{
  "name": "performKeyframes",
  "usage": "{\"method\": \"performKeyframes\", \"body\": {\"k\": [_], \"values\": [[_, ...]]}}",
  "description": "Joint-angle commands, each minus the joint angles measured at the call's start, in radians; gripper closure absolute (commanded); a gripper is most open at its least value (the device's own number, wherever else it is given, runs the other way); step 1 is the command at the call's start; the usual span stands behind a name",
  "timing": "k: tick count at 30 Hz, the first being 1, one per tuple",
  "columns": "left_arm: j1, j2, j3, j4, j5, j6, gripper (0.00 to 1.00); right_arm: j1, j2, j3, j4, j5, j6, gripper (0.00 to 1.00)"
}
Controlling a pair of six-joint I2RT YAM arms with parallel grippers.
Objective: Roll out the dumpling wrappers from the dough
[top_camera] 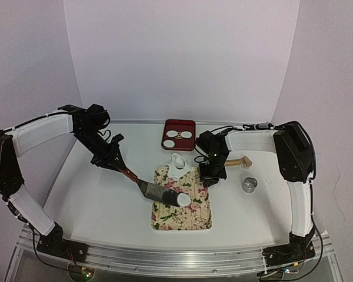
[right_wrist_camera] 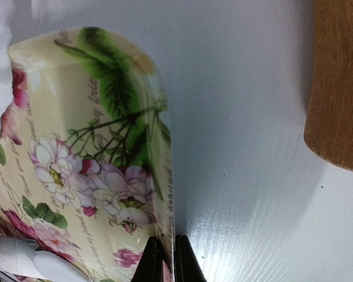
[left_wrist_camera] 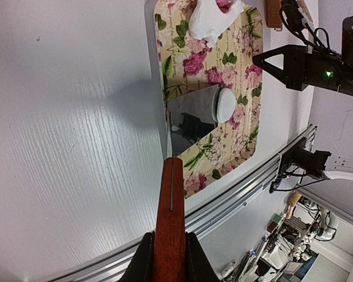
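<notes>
White dough disc (top_camera: 183,200) is riding on the spatula (top_camera: 150,188) blade at centre frame, left tool (top_camera: 115,160) clenching the handle, right tool (top_camera: 209,180) pinching the floral mat (top_camera: 188,218) edge, so holding the blade level towards the red tray (top_camera: 167,136) looks wise.

Both arms are reaching inward; the left gripper (top_camera: 121,165) is angling down, clamped, the right gripper (top_camera: 210,180) pointing down, pinched shut.

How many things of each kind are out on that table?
Round dough discs: 4
Ragged dough piece: 1
Red tray: 1
Floral mat: 1
Spatula: 1
Rolling pin: 1
Metal ring: 1
Total: 10
</notes>
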State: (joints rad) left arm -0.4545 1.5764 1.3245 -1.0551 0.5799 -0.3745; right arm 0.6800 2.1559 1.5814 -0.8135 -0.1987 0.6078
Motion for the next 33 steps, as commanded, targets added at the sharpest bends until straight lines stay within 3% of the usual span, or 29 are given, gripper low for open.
{"method": "performKeyframes", "body": {"k": [1,26,33], "values": [[0.006,-0.033,-0.058,0.041,-0.074,-0.023,1.0,0.009,-0.009,-0.023,-0.036,0.076,0.017,1.0],[-0.041,0.01,-0.174,0.205,-0.02,-0.086,1.0,0.009,0.018,0.003,-0.038,0.062,0.009,1.0],[-0.041,-0.023,-0.269,0.374,0.09,-0.136,1.0,0.009,0.022,0.003,-0.038,0.045,0.007,1.0]]}}
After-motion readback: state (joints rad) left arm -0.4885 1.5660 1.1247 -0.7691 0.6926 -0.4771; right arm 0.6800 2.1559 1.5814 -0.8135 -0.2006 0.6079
